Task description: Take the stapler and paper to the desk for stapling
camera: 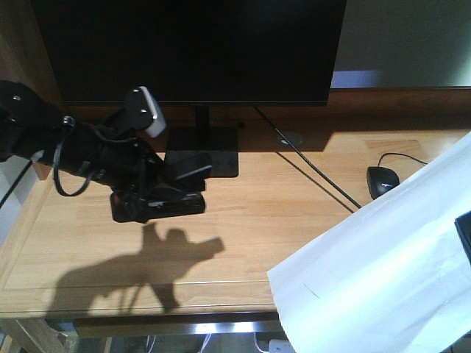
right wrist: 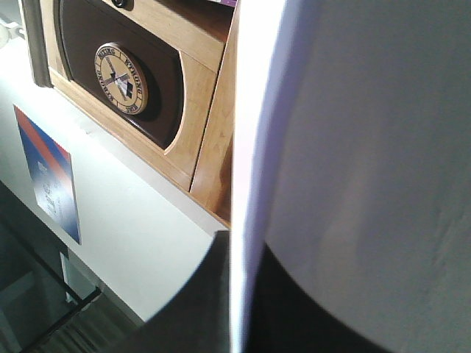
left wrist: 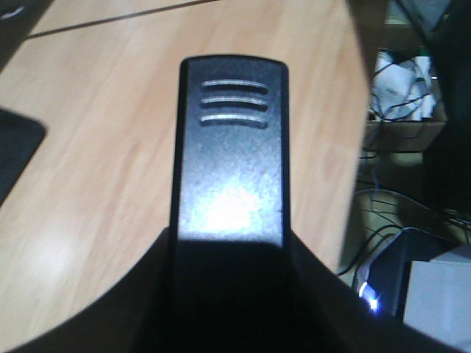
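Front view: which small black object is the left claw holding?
The small black stapler, clamped in the left claw; the black corded mouse lies free on the wooden desk.

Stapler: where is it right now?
Exterior front view, left side: the stapler is gripped in the left gripper over the desk, just in front of the monitor stand.

At nine o'clock the left arm's fingers [camera: 188, 166] clasp a black stapler [camera: 184, 204] above the counter [camera: 257, 220], shadow [camera: 173, 254] beneath. Paper [camera: 368, 283] slants across five o'clock. A mouse [camera: 383, 180] sits at three o'clock, monitor [camera: 191, 51] at twelve.
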Tool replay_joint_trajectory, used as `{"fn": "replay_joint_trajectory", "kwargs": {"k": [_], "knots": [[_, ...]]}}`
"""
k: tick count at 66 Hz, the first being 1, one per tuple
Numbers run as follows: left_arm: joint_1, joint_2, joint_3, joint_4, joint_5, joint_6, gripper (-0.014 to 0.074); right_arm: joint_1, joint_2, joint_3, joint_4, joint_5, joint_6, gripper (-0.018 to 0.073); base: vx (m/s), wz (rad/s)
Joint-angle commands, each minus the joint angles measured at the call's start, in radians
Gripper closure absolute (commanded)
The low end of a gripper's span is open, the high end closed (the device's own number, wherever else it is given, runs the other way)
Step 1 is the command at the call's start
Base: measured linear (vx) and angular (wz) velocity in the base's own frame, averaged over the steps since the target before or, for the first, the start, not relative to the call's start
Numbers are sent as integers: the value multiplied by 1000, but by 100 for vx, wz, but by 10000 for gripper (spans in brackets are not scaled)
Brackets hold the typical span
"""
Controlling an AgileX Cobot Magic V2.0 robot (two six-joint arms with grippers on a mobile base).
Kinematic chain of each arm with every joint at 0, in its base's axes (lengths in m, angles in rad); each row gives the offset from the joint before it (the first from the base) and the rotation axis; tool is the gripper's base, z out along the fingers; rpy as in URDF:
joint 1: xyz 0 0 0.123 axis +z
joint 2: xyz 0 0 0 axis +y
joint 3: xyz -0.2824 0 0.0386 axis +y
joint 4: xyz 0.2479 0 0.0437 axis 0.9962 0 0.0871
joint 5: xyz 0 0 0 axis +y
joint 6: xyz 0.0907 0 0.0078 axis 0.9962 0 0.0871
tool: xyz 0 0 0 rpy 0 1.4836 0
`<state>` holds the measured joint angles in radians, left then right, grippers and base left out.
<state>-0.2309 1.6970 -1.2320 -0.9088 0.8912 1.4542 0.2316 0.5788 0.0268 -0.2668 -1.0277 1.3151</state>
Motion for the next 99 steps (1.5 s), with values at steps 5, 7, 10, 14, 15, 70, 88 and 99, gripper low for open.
{"fn": "replay_joint_trajectory", "kwargs": {"k": [5, 7, 10, 14, 15, 70, 88, 99], "knots": [[94, 19, -39, -155, 126, 134, 603, 0, 4, 4, 3, -62, -6, 564, 0, 0], [112, 34, -39, -179, 151, 163, 603, 0, 4, 4, 3, -62, -6, 564, 0, 0], [140, 57, -39, -216, 182, 197, 603, 0, 4, 4, 3, -62, -6, 564, 0, 0], [175, 89, -39, -262, 209, 272, 603, 0, 4, 4, 3, -62, -6, 564, 0, 0], [183, 97, -39, -273, 214, 293, 603, 0, 4, 4, 3, -62, -6, 564, 0, 0], [247, 392, -40, -497, 93, 675, 489, 0, 4, 4, 3, -61, -6, 564, 0, 0], [247, 431, -39, -498, 97, 674, 274, 0, 4, 4, 3, -61, -6, 564, 0, 0], [247, 427, -39, -499, 92, 674, 140, 0, 4, 4, 3, -61, -6, 564, 0, 0]]}}
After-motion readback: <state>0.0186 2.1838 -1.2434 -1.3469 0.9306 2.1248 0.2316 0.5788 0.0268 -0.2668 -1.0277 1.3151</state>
